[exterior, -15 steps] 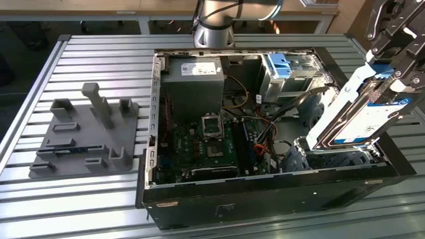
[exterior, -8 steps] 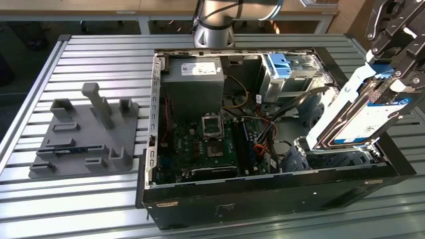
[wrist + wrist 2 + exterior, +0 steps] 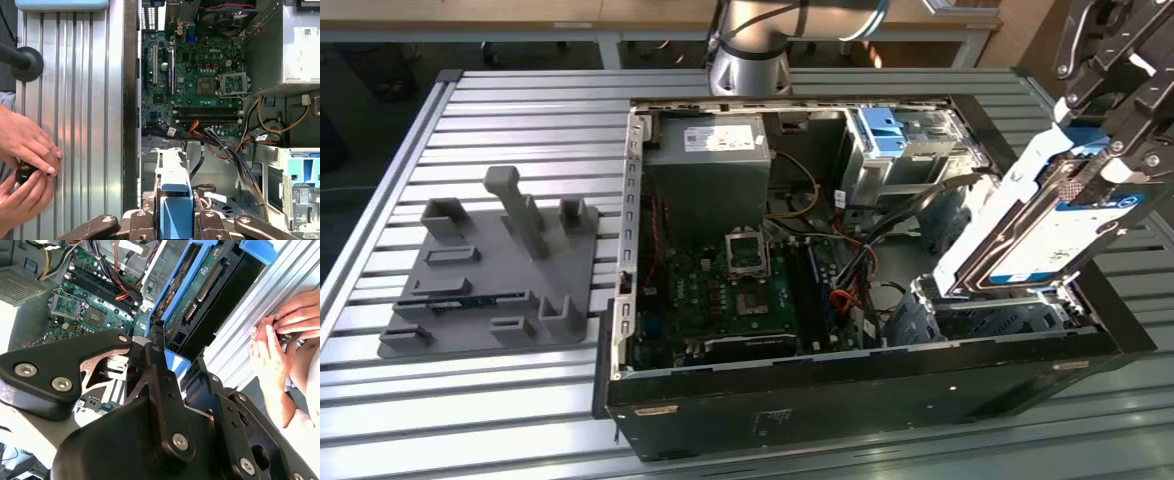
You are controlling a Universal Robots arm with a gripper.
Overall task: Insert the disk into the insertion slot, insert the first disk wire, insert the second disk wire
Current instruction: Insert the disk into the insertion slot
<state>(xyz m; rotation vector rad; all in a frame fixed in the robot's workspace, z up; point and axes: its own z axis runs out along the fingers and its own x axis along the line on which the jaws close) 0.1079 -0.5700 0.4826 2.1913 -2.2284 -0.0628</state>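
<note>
The end effector (image 3: 175, 222) is clamping the blue-framed disk (image 3: 1041, 240), holding it tilted, lower end at the mouth of the insertion slot (image 3: 1007, 310) inside the computer case (image 3: 854, 390). The disk-insertion step is seemingly running; seating it is calling for squaring the disk with the slot.

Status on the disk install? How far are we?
Done: nothing fully. In hand: the black gripper is shut on the silver, blue-framed hard drive, which stands tilted with its lower end at the mouth of the perforated silver sheet-metal drive cage, most of it above the black computer case. Left: seating the drive and both wires; loose cables lie inside the case, none visibly on the drive.
</note>
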